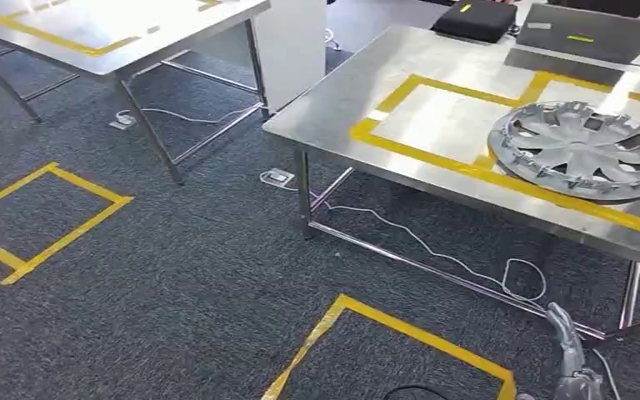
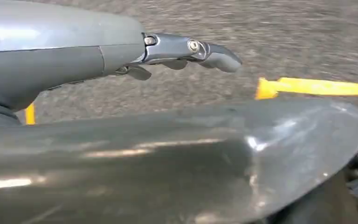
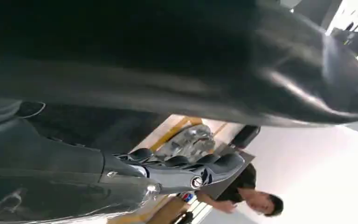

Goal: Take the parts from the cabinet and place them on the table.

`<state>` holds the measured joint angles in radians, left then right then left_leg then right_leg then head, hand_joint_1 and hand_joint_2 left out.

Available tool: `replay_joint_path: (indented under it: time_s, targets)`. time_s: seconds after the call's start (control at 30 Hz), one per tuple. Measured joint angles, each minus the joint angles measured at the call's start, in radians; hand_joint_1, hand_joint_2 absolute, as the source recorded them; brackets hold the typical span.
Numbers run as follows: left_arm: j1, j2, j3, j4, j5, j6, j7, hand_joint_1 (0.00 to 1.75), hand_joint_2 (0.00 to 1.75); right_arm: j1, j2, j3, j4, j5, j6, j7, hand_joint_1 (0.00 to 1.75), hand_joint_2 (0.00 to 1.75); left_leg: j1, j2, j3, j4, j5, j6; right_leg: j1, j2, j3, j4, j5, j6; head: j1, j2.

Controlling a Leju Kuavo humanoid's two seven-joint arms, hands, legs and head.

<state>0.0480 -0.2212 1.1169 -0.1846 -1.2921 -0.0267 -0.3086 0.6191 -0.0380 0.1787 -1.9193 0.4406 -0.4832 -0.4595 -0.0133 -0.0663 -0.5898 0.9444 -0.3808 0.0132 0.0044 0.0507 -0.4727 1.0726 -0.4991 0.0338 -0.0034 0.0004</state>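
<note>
A silver wheel cover [image 1: 579, 148] lies flat on the steel table [image 1: 433, 58] at the right, overlapping a yellow tape outline. It appears again, small and far off, in the right wrist view [image 3: 189, 141]. My right hand [image 1: 568, 354] hangs low at the bottom right, below the table's front edge, its fingers [image 3: 186, 165] stretched out and holding nothing. My left hand [image 2: 186, 51] hangs over the grey carpet with its fingers extended and nothing in it.
A second steel table [image 1: 133, 33] stands at the back left. Yellow tape squares [image 1: 50, 217] mark the carpet, one right in front of me [image 1: 400, 333]. A white cable [image 1: 433, 250] trails under the right table. A black case [image 1: 475, 18] lies at its far edge. A person [image 3: 251, 198] stands beyond.
</note>
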Motion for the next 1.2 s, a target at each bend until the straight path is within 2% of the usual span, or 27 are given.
replay_joint_path:
  time_s: [0.03, 0.07, 0.1, 0.17, 0.2, 0.23, 0.27, 0.33, 0.37, 0.4, 0.47, 0.5, 0.53, 0.57, 0.6, 0.7, 0.73, 0.77, 0.83, 0.87, 0.9, 0.93, 1.0, 1.03, 1.07, 1.17, 1.2]
  targets:
    - [0.000, -0.002, 0.006, -0.002, 0.001, 0.001, 0.002, 0.00, 0.00, 0.000, 0.033, -0.030, 0.010, 0.003, 0.034, -0.027, 0.00, 0.00, -0.003, -0.009, -0.008, 0.001, 0.007, -0.005, 0.001, 0.050, 0.062, -0.090, -0.036, -0.008, 0.000, 0.000]
    - [-0.002, -0.003, 0.010, -0.003, 0.002, 0.003, 0.002, 0.00, 0.00, 0.001, 0.068, -0.061, 0.018, 0.011, 0.062, -0.052, 0.00, 0.00, -0.006, -0.019, -0.013, 0.005, 0.014, -0.007, -0.005, 0.049, 0.091, -0.139, -0.048, -0.006, -0.002, 0.000]
    - [-0.003, -0.005, 0.017, -0.003, 0.001, 0.005, 0.002, 0.00, 0.00, 0.000, 0.109, -0.100, 0.031, 0.027, 0.095, -0.071, 0.00, 0.00, -0.005, -0.028, -0.016, 0.005, 0.026, -0.013, 0.000, 0.037, 0.076, -0.135, -0.052, -0.008, -0.002, 0.000]
    - [0.001, -0.006, 0.023, -0.004, -0.008, 0.006, -0.001, 0.00, 0.00, 0.002, 0.170, -0.163, 0.040, 0.052, 0.134, -0.098, 0.00, 0.00, 0.000, -0.055, -0.025, -0.001, 0.044, -0.029, 0.004, 0.011, 0.068, -0.131, -0.042, -0.024, 0.000, 0.000]
    - [0.004, -0.007, 0.026, -0.005, -0.014, 0.008, -0.004, 0.00, 0.00, 0.001, 0.200, -0.192, 0.042, 0.063, 0.152, -0.111, 0.00, 0.00, 0.002, -0.032, -0.031, 0.008, 0.036, -0.029, -0.002, -0.005, 0.063, -0.135, -0.029, -0.033, -0.001, 0.000]
    - [0.007, -0.010, 0.027, -0.005, -0.019, 0.009, -0.007, 0.00, 0.00, 0.002, 0.225, -0.215, 0.042, 0.071, 0.164, -0.121, 0.00, 0.00, 0.002, 0.015, -0.045, 0.039, -0.012, -0.033, -0.001, -0.015, 0.056, -0.135, -0.022, -0.040, -0.006, 0.000]
    - [0.006, -0.012, 0.030, -0.005, -0.027, 0.009, -0.009, 0.00, 0.00, 0.008, 0.254, -0.239, 0.043, 0.080, 0.170, -0.130, 0.00, 0.00, 0.004, 0.036, -0.069, 0.105, -0.074, -0.040, -0.001, -0.030, 0.048, -0.135, -0.015, -0.042, -0.011, 0.000]
    - [0.002, -0.013, 0.031, -0.006, -0.037, 0.005, -0.015, 0.00, 0.00, 0.015, 0.288, -0.277, 0.048, 0.082, 0.171, -0.134, 0.00, 0.00, 0.010, 0.050, -0.124, 0.263, -0.161, -0.054, -0.001, -0.063, 0.031, -0.133, -0.005, -0.041, -0.012, 0.000]
    - [0.003, -0.013, 0.032, -0.006, -0.042, 0.000, -0.021, 0.00, 0.00, 0.014, 0.300, -0.290, 0.052, 0.079, 0.171, -0.137, 0.00, 0.00, 0.015, 0.053, -0.137, 0.318, -0.173, -0.060, -0.001, -0.080, 0.023, -0.132, 0.000, -0.039, -0.012, 0.000]
    - [0.003, -0.013, 0.032, -0.007, -0.047, -0.003, -0.025, 0.00, 0.00, 0.015, 0.310, -0.298, 0.053, 0.079, 0.172, -0.141, 0.00, 0.00, 0.019, 0.055, -0.127, 0.325, -0.161, -0.065, -0.001, -0.094, 0.017, -0.132, 0.003, -0.037, -0.011, 0.000]
    - [0.007, -0.012, 0.033, -0.007, -0.056, -0.009, -0.031, 0.00, 0.00, 0.018, 0.327, -0.307, 0.055, 0.078, 0.178, -0.147, 0.00, 0.00, 0.025, 0.064, -0.043, 0.226, -0.106, -0.071, -0.004, -0.120, 0.009, -0.128, 0.006, -0.031, -0.012, 0.000]
    - [0.008, -0.011, 0.033, -0.007, -0.061, -0.011, -0.034, 0.00, 0.00, 0.021, 0.334, -0.310, 0.054, 0.079, 0.180, -0.152, 0.00, 0.00, 0.026, 0.087, 0.016, 0.143, -0.081, -0.073, -0.005, -0.132, 0.009, -0.125, 0.005, -0.028, -0.012, 0.000]
    - [0.006, -0.012, 0.033, -0.007, -0.066, -0.013, -0.038, 0.00, 0.00, 0.027, 0.340, -0.312, 0.052, 0.082, 0.181, -0.156, 0.00, 0.00, 0.025, 0.139, 0.068, 0.073, -0.075, -0.073, -0.001, -0.143, 0.014, -0.120, 0.003, -0.021, -0.015, 0.000]
    - [0.003, -0.011, 0.033, -0.008, -0.069, -0.015, -0.043, 0.00, 0.00, 0.037, 0.348, -0.315, 0.044, 0.089, 0.182, -0.162, 0.00, 0.00, 0.022, 0.159, 0.097, 0.025, -0.069, -0.064, 0.002, -0.155, -0.002, -0.106, -0.002, -0.013, -0.024, 0.000]
    - [0.000, -0.012, 0.033, -0.008, -0.072, -0.018, -0.045, 0.00, 0.00, 0.039, 0.351, -0.316, 0.039, 0.092, 0.183, -0.163, 0.00, 0.00, 0.018, 0.149, 0.091, 0.023, -0.080, -0.046, 0.004, -0.166, 0.002, -0.100, 0.000, -0.007, -0.021, 0.000]
    - [0.005, -0.011, 0.033, -0.008, -0.077, -0.018, -0.045, 0.00, 0.00, 0.040, 0.359, -0.319, 0.028, 0.095, 0.185, -0.165, 0.00, 0.00, 0.021, 0.113, 0.081, 0.011, -0.079, -0.018, 0.002, -0.191, -0.004, -0.099, -0.006, 0.010, -0.025, 0.000]
    - [0.009, -0.011, 0.034, -0.009, -0.077, -0.018, -0.046, 0.00, 0.00, 0.040, 0.361, -0.320, 0.024, 0.096, 0.185, -0.165, 0.00, 0.00, 0.023, 0.104, 0.079, 0.010, -0.077, -0.014, -0.003, -0.132, -0.014, -0.077, -0.027, 0.015, -0.018, 0.000]
    - [0.008, -0.010, 0.034, -0.009, -0.078, -0.019, -0.046, 0.00, 0.00, 0.041, 0.362, -0.321, 0.022, 0.100, 0.185, -0.166, 0.00, 0.00, 0.022, 0.093, 0.076, 0.010, -0.074, -0.007, -0.007, -0.088, -0.043, -0.009, -0.068, 0.015, -0.014, 0.001]
    - [0.004, -0.007, 0.034, -0.009, -0.083, -0.026, -0.047, 0.00, 0.00, 0.048, 0.365, -0.323, 0.023, 0.106, 0.184, -0.163, 0.00, 0.00, 0.018, 0.066, 0.069, 0.010, -0.069, 0.000, -0.007, -0.058, -0.129, 0.167, -0.138, 0.018, -0.010, 0.000]
    - [0.004, -0.005, 0.034, -0.009, -0.088, -0.029, -0.048, 0.00, 0.00, 0.048, 0.365, -0.324, 0.025, 0.107, 0.183, -0.162, 0.00, 0.00, 0.016, 0.053, 0.067, 0.011, -0.067, 0.002, -0.006, -0.054, -0.162, 0.228, -0.148, 0.018, -0.010, 0.000]
    - [0.004, -0.003, 0.034, -0.009, -0.092, -0.031, -0.048, 0.00, 0.00, 0.047, 0.365, -0.324, 0.027, 0.108, 0.179, -0.162, 0.00, 0.00, 0.015, 0.042, 0.066, 0.011, -0.066, 0.003, -0.006, -0.054, -0.170, 0.235, -0.135, 0.017, -0.011, 0.000]
    - [0.006, 0.000, 0.034, -0.009, -0.093, -0.031, -0.048, 0.00, 0.00, 0.047, 0.366, -0.324, 0.030, 0.108, 0.178, -0.161, 0.00, 0.00, 0.014, 0.027, 0.066, 0.012, -0.065, 0.001, -0.006, -0.053, -0.157, 0.196, -0.099, 0.015, -0.012, 0.000]
    - [0.006, 0.003, 0.036, -0.009, -0.097, -0.032, -0.048, 0.00, 0.00, 0.048, 0.367, -0.325, 0.032, 0.108, 0.174, -0.161, 0.00, 0.00, 0.014, -0.002, 0.066, 0.016, -0.062, -0.003, -0.009, -0.030, -0.074, 0.020, -0.002, 0.010, -0.011, 0.000]
    - [0.005, 0.003, 0.036, -0.009, -0.097, -0.032, -0.048, 0.00, 0.00, 0.047, 0.367, -0.324, 0.033, 0.108, 0.173, -0.161, 0.00, 0.00, 0.014, -0.012, 0.063, 0.018, -0.061, -0.006, -0.015, 0.025, -0.038, -0.056, 0.015, 0.011, -0.010, 0.000]
    - [0.003, 0.004, 0.037, -0.009, -0.097, -0.032, -0.048, 0.00, 0.00, 0.047, 0.367, -0.324, 0.035, 0.108, 0.173, -0.161, 0.00, 0.00, 0.007, -0.022, 0.055, 0.028, -0.062, -0.013, -0.022, 0.063, -0.032, -0.082, 0.003, 0.011, -0.011, 0.000]
    - [0.005, 0.005, 0.037, -0.009, -0.098, -0.032, -0.048, 0.00, 0.00, 0.049, 0.370, -0.326, 0.036, 0.108, 0.171, -0.160, 0.00, 0.00, 0.019, -0.055, 0.036, 0.022, -0.047, -0.035, -0.011, 0.030, -0.037, -0.070, 0.008, -0.006, -0.012, 0.000]
    - [0.005, 0.005, 0.038, -0.010, -0.100, -0.034, -0.048, 0.00, 0.00, 0.047, 0.370, -0.327, 0.037, 0.106, 0.170, -0.157, 0.00, 0.00, 0.020, -0.066, 0.032, 0.023, -0.043, -0.042, -0.015, 0.014, -0.038, -0.077, 0.016, -0.016, -0.013, 0.000]
